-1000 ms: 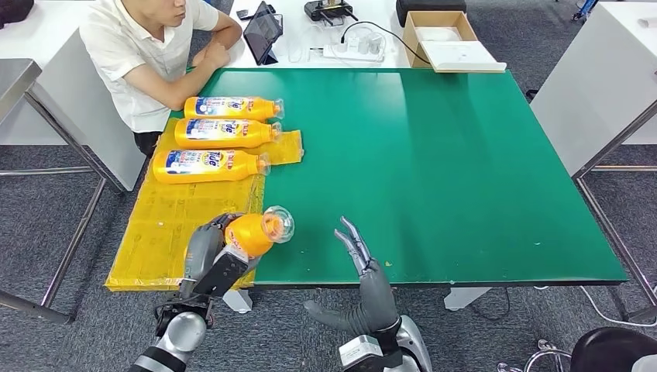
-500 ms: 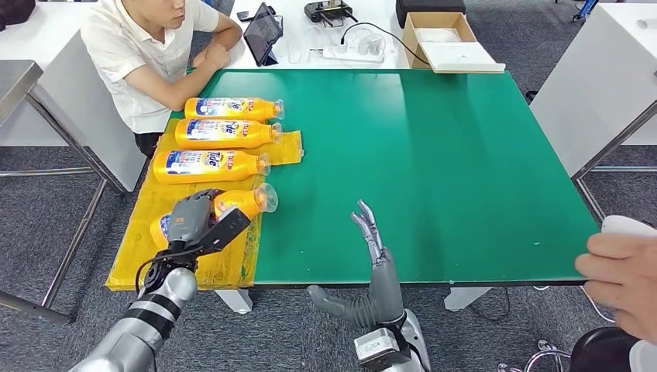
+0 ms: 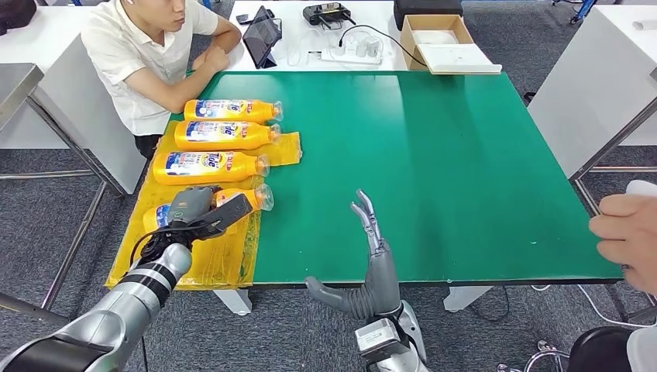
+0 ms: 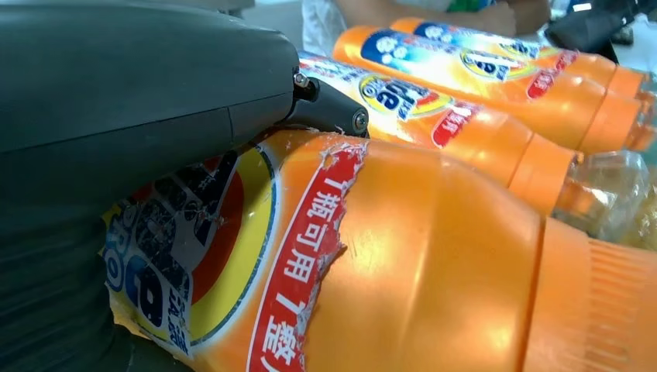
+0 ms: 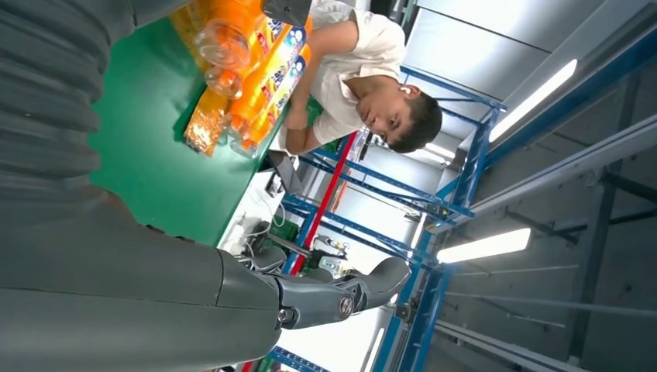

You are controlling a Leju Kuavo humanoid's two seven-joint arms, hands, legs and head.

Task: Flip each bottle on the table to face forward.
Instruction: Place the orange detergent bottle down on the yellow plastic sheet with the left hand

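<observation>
A: What surrounds the green table (image 3: 434, 155), and what blocks access?

B: A seated person (image 3: 147, 54) leans on the table's far-left corner. Beyond its far edge lie a tablet (image 3: 262, 35), a power strip (image 3: 352, 48) and an open cardboard box (image 3: 438, 39). Another person's hand (image 3: 627, 232) enters at the table's near-right corner. A yellow plastic sheet (image 3: 166, 256) covers the table's left edge.

A: Where are the bottles?

B: Three orange bottles (image 3: 221, 139) lie side by side on the sheet, labels up, caps toward the table's centre. A fourth bottle (image 3: 248, 200) lies nearest the table's front edge, grasped by the left hand (image 3: 197, 213), whose fingers wrap its body.

A: And the right hand (image 3: 370, 232)?

B: Released: fingers straight and apart above the table's front edge, holding nothing.

A: Materials and shapes?

B: The bottles are glossy, cylindrical plastic with clear ribbed caps; the grasped one's label (image 4: 232, 248) is torn along its edge. The sheet is crinkled and translucent, the table slightly shiny.
</observation>
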